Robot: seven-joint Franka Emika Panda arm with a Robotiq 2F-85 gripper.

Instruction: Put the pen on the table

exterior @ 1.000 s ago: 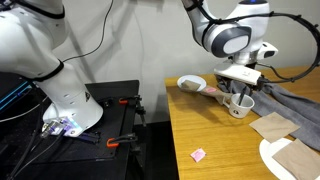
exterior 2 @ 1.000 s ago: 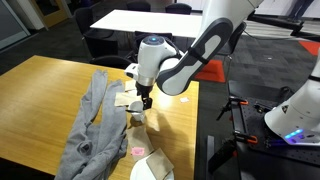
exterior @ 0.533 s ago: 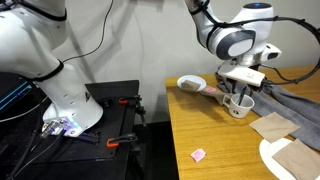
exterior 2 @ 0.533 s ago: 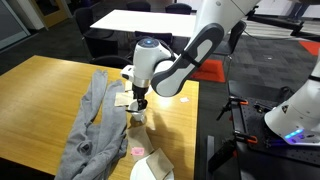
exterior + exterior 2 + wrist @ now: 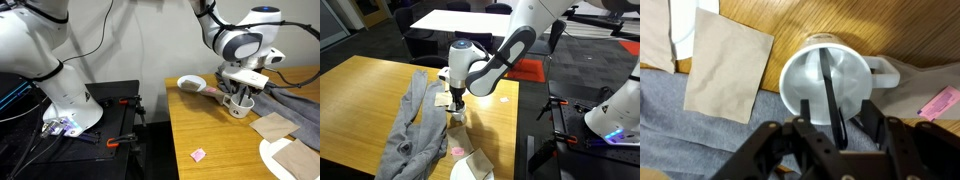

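Note:
A thin black pen (image 5: 829, 88) stands slanted inside a small white cup (image 5: 805, 85) on the light wooden table (image 5: 790, 25). In the wrist view my gripper (image 5: 838, 114) hovers just above the cup. Its jaws are open, one on each side of the pen's upper end and not touching it. In both exterior views the gripper (image 5: 241, 92) (image 5: 457, 103) points down right over the cup (image 5: 238, 107) (image 5: 457, 118). The pen is hard to make out there.
A grey cloth (image 5: 410, 125) lies beside the cup. Brown paper sheets (image 5: 728, 65) and a white plate (image 5: 268, 155) are close by. A white bowl (image 5: 192, 83) stands behind. A pink scrap (image 5: 198, 154) lies near the table edge. A black platform (image 5: 110, 115) with red clamps stands beyond the edge.
My arm has shifted slightly sideways above the cup. The cup and the pen have not moved.

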